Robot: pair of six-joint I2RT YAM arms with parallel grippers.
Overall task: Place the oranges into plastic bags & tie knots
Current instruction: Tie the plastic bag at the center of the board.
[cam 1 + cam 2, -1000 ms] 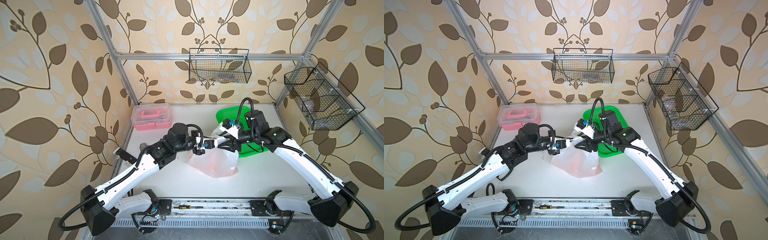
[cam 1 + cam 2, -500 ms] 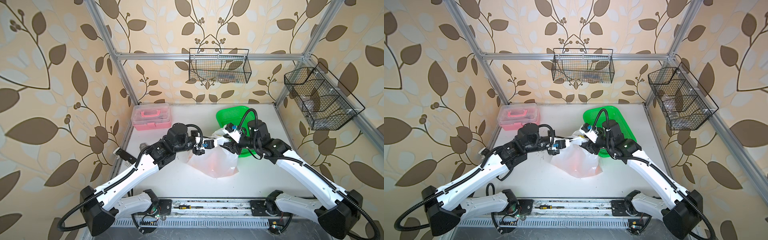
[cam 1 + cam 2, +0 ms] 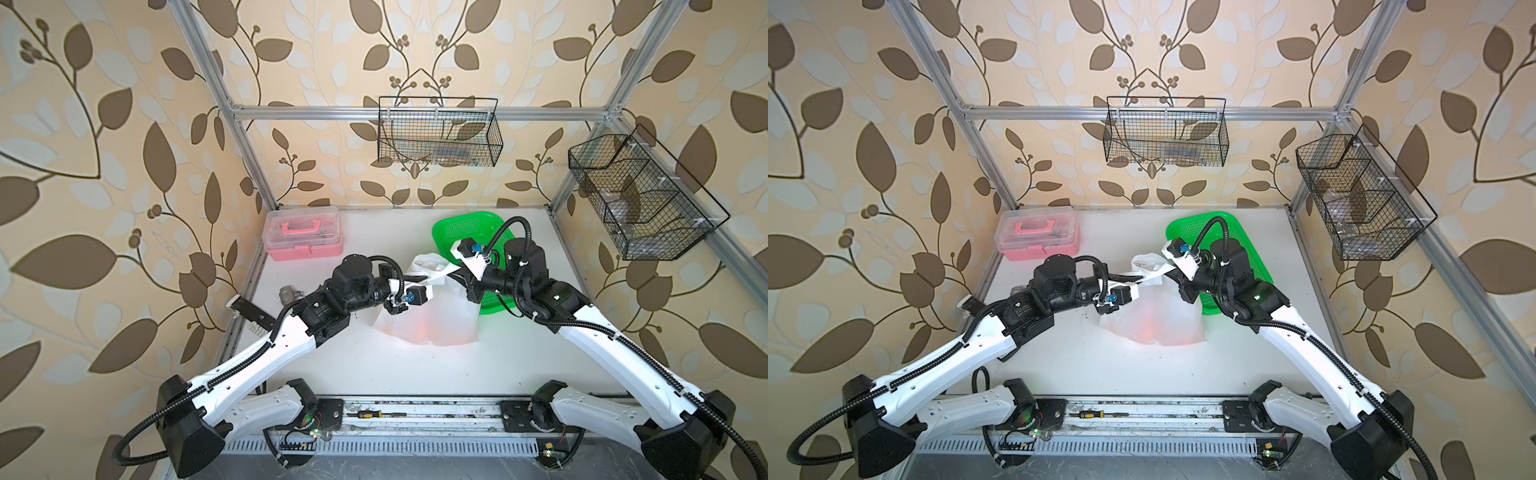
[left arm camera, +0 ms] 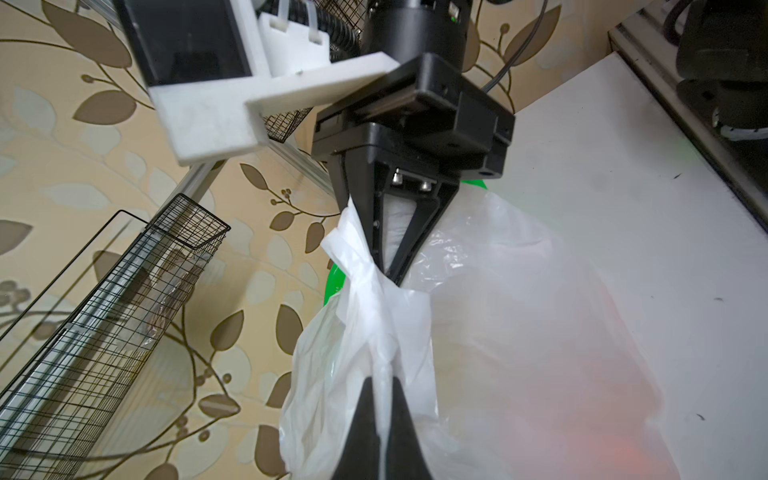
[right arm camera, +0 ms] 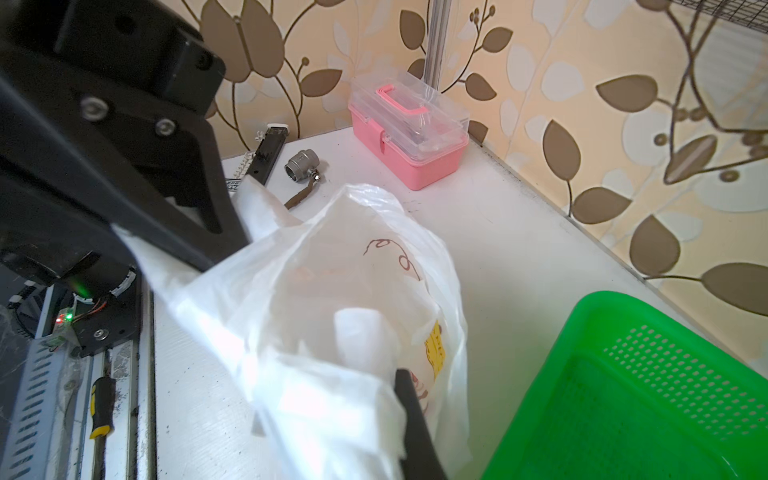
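Left wrist view: right hand pinches crinkly, translucent plastic bag.

Left arm and right arm stretched inward, wrists nearly meeting, both jaws clamped closed

One plastic bag, one green basket, one pink box and one metal valve are sitting on the surface. Two wire baskets are hanging above. The oranges are showing only as a glow, uncountable.
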